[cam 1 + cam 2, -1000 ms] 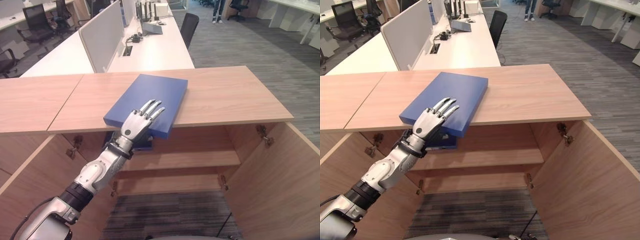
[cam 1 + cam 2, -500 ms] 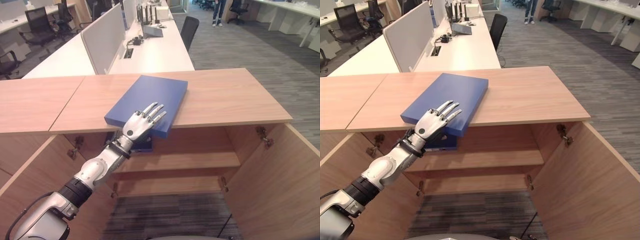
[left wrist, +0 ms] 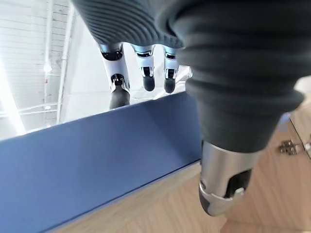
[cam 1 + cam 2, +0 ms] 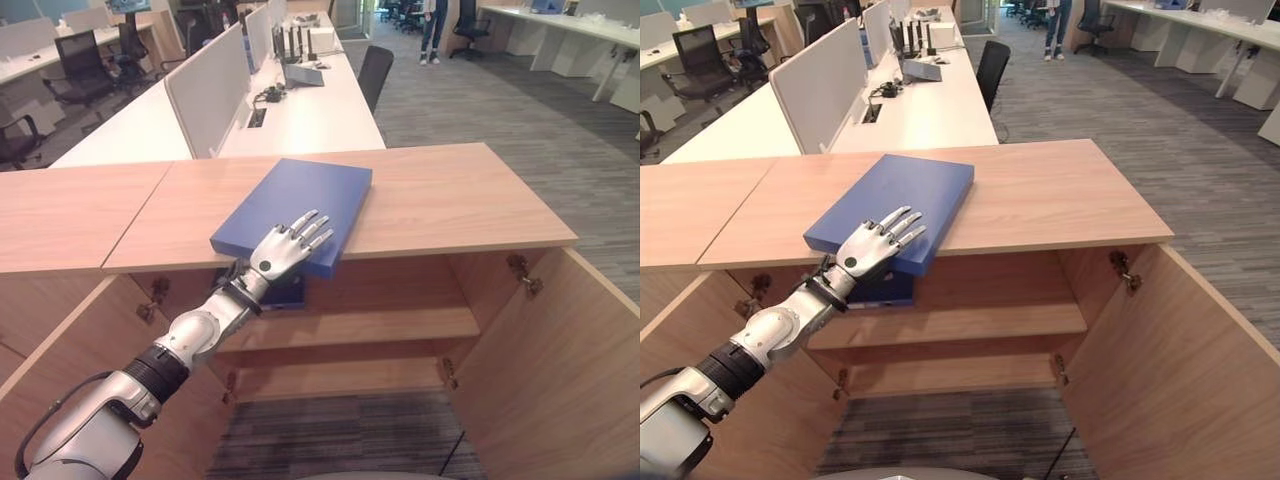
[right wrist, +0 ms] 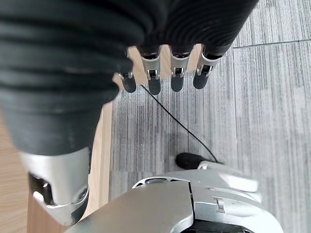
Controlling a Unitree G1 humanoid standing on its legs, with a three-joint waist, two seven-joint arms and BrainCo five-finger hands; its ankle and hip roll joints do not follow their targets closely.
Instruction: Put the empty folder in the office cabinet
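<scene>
Blue folder (image 4: 297,207) lies on the cabinet top (image 4: 450,200), overhanging its front edge; left hand (image 4: 283,249) rests on its near corner, fingers straight, gripping nothing.

No readable text showed anywhere; the blue folder (image 4: 295,207) bore no label or number; the cabinet (image 4: 440,200) carried no sign; nothing on the far desks was legible.

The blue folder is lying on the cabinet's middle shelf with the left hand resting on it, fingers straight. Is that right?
Not quite. The blue folder lies on the cabinet's top, its near corner overhanging the front edge, not on the middle shelf. The left eye view shows this. The left hand does rest on it with fingers straight.
</scene>
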